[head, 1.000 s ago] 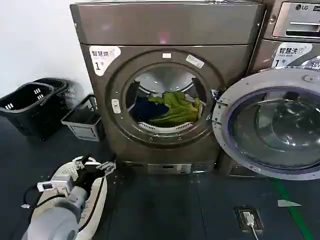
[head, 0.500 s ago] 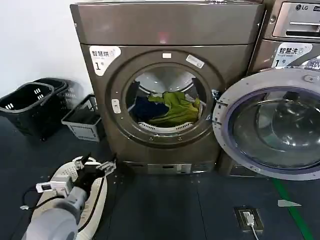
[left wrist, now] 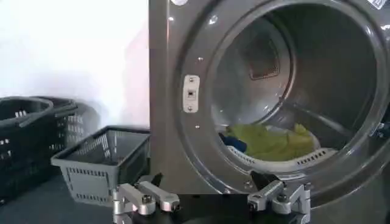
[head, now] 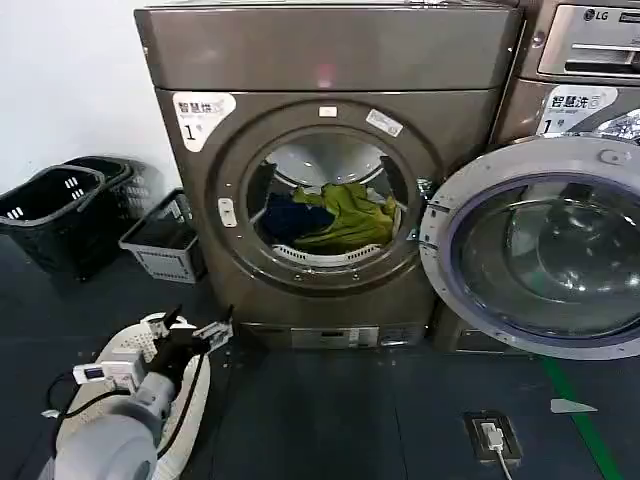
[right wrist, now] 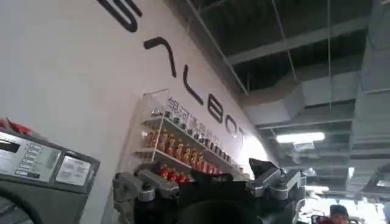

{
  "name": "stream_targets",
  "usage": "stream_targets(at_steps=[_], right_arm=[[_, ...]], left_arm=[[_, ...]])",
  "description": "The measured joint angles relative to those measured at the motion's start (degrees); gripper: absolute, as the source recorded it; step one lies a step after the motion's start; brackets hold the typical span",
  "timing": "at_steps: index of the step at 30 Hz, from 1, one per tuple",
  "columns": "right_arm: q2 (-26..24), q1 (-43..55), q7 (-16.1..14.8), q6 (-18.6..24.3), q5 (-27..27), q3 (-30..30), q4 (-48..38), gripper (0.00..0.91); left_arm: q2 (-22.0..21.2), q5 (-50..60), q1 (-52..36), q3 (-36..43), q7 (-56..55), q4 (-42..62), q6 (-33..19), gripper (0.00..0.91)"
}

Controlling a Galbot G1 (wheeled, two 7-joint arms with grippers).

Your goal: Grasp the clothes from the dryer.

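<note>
Two garments, the clothes (head: 335, 217), lie inside the dryer (head: 330, 170) drum, well ahead of and above the left gripper (head: 197, 330), which hangs low with fingers spread. Right gripper (right wrist: 207, 182) points upward, fingers apart, empty.

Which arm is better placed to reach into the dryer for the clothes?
Left. The left gripper, open, faces the dryer opening with the clothes ahead; the right gripper points up at the ceiling.

The right gripper (right wrist: 210, 185), fingers spread apart, points up toward a wall shelf of bottles (right wrist: 183, 149) just beyond it.
</note>
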Motion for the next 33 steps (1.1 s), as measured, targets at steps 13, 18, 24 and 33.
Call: stream_targets(at_steps=[13, 18, 24, 33], right_arm=[[-0.3, 0.12, -0.49, 0.24, -0.09, -0.34, 0.0, 0.907], [-0.29, 0.1, -0.52, 0.3, -0.09, -0.37, 0.11, 0.907], [-0.28, -0.01, -0.6, 0.35, -0.04, -0.37, 0.21, 0.907], [-0.21, 0.0, -0.67, 0.56, 0.1, -0.64, 0.5, 0.907]], left_arm=[[-0.44, 0.12, -0.14, 0.22, 0.03, 0.58, 0.0, 0.907], [-0.39, 0.11, -0.21, 0.24, 0.03, 0.58, 0.0, 0.907], [-0.29, 0.07, -0.25, 0.38, 0.06, 0.58, 0.0, 0.907], [-0.18, 0.08, -0.03, 0.42, 0.08, 0.46, 0.0, 0.907]])
